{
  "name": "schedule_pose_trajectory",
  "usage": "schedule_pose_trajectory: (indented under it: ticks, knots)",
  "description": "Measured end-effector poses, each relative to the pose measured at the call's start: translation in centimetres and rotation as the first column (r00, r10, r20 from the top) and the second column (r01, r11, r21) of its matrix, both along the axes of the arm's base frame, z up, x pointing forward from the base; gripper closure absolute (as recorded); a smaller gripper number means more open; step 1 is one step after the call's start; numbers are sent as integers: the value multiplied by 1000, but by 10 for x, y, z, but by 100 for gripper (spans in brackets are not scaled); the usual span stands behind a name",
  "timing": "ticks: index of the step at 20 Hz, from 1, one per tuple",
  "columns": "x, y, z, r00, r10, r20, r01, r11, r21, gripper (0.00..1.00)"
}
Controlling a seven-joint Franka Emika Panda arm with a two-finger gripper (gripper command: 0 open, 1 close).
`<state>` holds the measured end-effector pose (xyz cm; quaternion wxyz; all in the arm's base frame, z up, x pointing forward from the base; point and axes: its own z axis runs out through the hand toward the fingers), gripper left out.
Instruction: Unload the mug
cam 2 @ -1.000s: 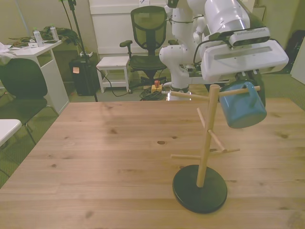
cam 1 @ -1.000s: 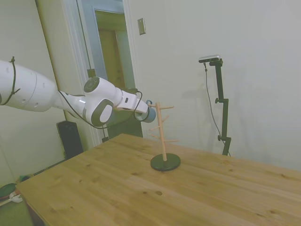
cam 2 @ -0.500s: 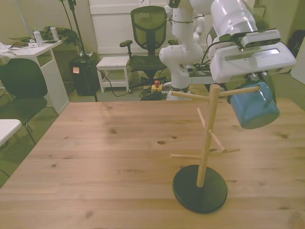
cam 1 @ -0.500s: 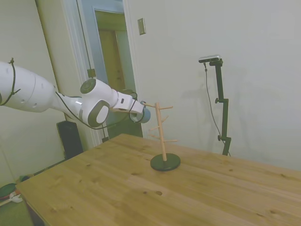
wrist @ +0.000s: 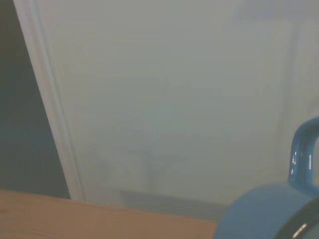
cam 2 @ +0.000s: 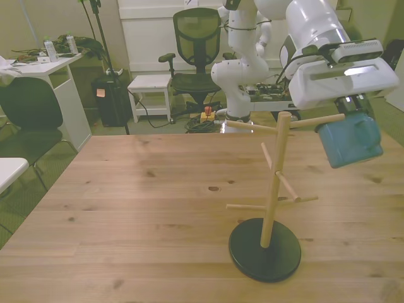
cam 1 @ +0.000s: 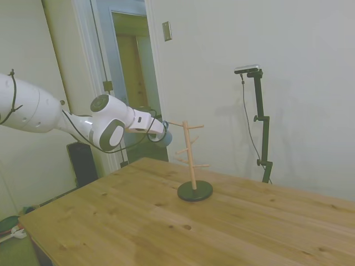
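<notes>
The gripper (cam 2: 349, 113) is clenched on the mug (cam 2: 351, 137), holding it in the air above the bench (cam 2: 145, 208), off the stand (cam 2: 268, 208). In the front view the mug hangs just under the gripper's white body, tilted, just past the tip of the stand's top peg (cam 2: 319, 119) on the front view's right, close to it but apart. In the side view the mug (cam 1: 165, 137) shows as a small blue shape at the end of the arm (cam 1: 111, 124), beside the stand (cam 1: 192, 163) on its door side and level with its upper pegs. The stand is upright on its dark round base (cam 2: 264, 257), with every peg bare. The wrist view catches the mug's (wrist: 269, 214) blue wall and loop handle (wrist: 303, 154), blurred, with a strip of the bench (wrist: 89, 219) and a pale wall behind.
</notes>
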<state>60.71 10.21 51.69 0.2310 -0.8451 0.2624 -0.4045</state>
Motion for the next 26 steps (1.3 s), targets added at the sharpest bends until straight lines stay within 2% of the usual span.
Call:
schedule_pose_trajectory:
  ticks: [6,17,21,26]
  knots:
    - [-29,6,-10,999,23,-46,-24,999,-21,100]
    - [-99,-17,-13,971,41,-235,-54,997,-50,100]
    - [-105,-28,-23,953,32,-300,-51,997,-57,100]
    - [-97,-36,-41,931,-3,-366,-34,995,-95,100]
